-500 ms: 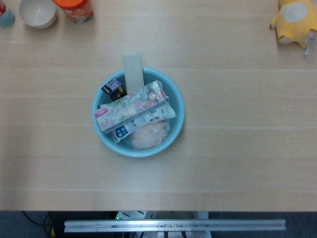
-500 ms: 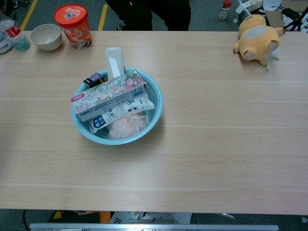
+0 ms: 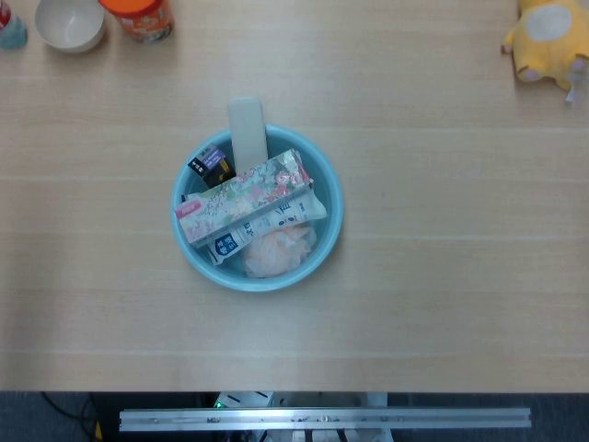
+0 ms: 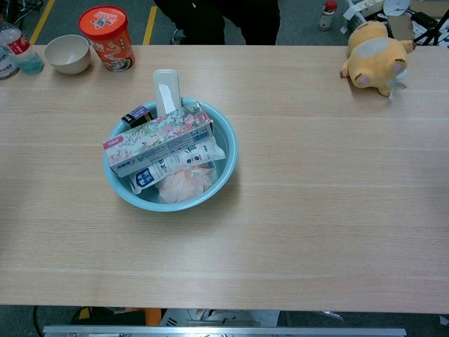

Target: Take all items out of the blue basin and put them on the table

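The blue basin (image 3: 331, 198) (image 4: 228, 151) sits left of the table's middle. Across its top lies a floral box (image 3: 244, 195) (image 4: 158, 137). Under it is a white and blue tube (image 3: 262, 226) (image 4: 175, 163), and at the near side a peach mesh puff (image 3: 276, 253) (image 4: 182, 184). A pale green flat case (image 3: 247, 129) (image 4: 166, 90) leans over the far rim. A small dark box (image 3: 210, 162) (image 4: 137, 116) is tucked at the far left inside. Neither hand shows in either view.
At the far left stand a white bowl (image 3: 69, 23) (image 4: 66, 53), an orange lidded tub (image 3: 138, 17) (image 4: 106, 38) and a water bottle (image 4: 17, 49). A yellow plush toy (image 3: 548, 41) (image 4: 375, 56) lies at the far right. A person stands behind the table.
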Robot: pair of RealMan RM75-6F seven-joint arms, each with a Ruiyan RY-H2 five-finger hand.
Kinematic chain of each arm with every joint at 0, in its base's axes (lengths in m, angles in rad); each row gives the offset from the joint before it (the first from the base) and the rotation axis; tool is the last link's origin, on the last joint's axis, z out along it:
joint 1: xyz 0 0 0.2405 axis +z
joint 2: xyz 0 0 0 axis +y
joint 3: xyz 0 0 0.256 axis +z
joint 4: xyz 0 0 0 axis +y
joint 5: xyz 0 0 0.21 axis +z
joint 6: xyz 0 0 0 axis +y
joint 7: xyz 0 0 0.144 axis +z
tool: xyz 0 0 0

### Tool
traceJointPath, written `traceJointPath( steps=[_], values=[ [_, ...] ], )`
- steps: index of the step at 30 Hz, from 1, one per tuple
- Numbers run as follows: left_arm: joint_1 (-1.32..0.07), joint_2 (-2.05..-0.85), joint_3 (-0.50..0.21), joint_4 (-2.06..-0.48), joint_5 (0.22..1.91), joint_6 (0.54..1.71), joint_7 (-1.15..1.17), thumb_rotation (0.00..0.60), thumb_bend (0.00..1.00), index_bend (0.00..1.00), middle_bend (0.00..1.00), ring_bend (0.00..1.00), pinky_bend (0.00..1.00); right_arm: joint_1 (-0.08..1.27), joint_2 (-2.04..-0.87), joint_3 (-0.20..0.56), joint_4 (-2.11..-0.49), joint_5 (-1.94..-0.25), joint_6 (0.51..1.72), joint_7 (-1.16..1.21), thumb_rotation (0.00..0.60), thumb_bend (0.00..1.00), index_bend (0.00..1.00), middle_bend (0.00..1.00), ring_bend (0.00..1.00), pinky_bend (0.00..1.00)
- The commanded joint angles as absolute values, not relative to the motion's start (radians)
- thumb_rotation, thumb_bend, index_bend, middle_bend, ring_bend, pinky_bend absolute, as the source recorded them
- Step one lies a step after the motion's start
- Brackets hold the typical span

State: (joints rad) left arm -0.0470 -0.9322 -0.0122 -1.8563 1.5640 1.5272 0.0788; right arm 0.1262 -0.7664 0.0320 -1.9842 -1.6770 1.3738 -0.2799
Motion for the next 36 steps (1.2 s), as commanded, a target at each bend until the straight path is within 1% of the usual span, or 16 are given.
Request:
traceJointPath(
  steps=[1,6,10,14,19,21,24,28,36],
  values=[
    [-0.045,-0.933,-0.012,-1.858,1.561,1.529,0.075,0.6,0.32,0.32,0.26,0.18,0.16,0.245,-0.797,0.082,-2.049,-1.668,1.233,-0.317,0.6,0.23,0.16,0.26,0.19,0.25],
    [-0.04,-0.931,-0.011,-1.865,1.564,1.538,0.081,0.6,0.32,0.32,0.26,0.18,0.16,0.393,-0.895,0.146,-2.065,-1.571,1.057,-0.371,0.6,0.23,0.16,0.26,0.19,0.25],
    [-0.038,-0.927,-0.005,-1.871,1.572,1.537,0.091,0.6,0.32,0.32,0.26,0.18,0.16,0.523,-1.017,0.194,-2.049,-1.453,0.921,-0.446,0.6,0.22,0.16,0.26,0.19,0.25],
    [-0.036,-0.923,-0.003,-1.878,1.57,1.535,0.098,0.6,0.32,0.32,0.26,0.18,0.16,0.641,-1.142,0.23,-2.003,-1.312,0.832,-0.536,0.6,0.18,0.16,0.26,0.19,0.25],
    [-0.036,-0.921,-0.007,-1.88,1.565,1.538,0.097,0.6,0.32,0.32,0.26,0.18,0.16,0.771,-1.299,0.251,-1.919,-1.148,0.808,-0.685,0.6,0.14,0.16,0.26,0.19,0.25],
    [-0.037,-0.922,-0.008,-1.881,1.564,1.536,0.096,0.6,0.32,0.32,0.26,0.18,0.16,0.817,-1.345,0.254,-1.895,-1.073,0.808,-0.737,0.6,0.12,0.16,0.26,0.19,0.25],
    [-0.038,-0.922,-0.009,-1.881,1.564,1.536,0.089,0.6,0.32,0.32,0.26,0.18,0.16,0.895,-1.419,0.254,-1.85,-0.97,0.823,-0.825,0.6,0.1,0.16,0.26,0.19,0.25],
    [-0.034,-0.92,-0.015,-1.875,1.559,1.547,0.07,0.6,0.32,0.32,0.26,0.18,0.16,0.994,-1.516,0.25,-1.782,-0.85,0.84,-0.906,0.6,0.09,0.16,0.26,0.19,0.25],
    [-0.025,-0.915,-0.016,-1.854,1.547,1.557,0.039,0.6,0.32,0.32,0.26,0.18,0.16,1.139,-1.657,0.245,-1.648,-0.703,0.874,-0.986,0.6,0.09,0.16,0.26,0.19,0.26]
  ],
)
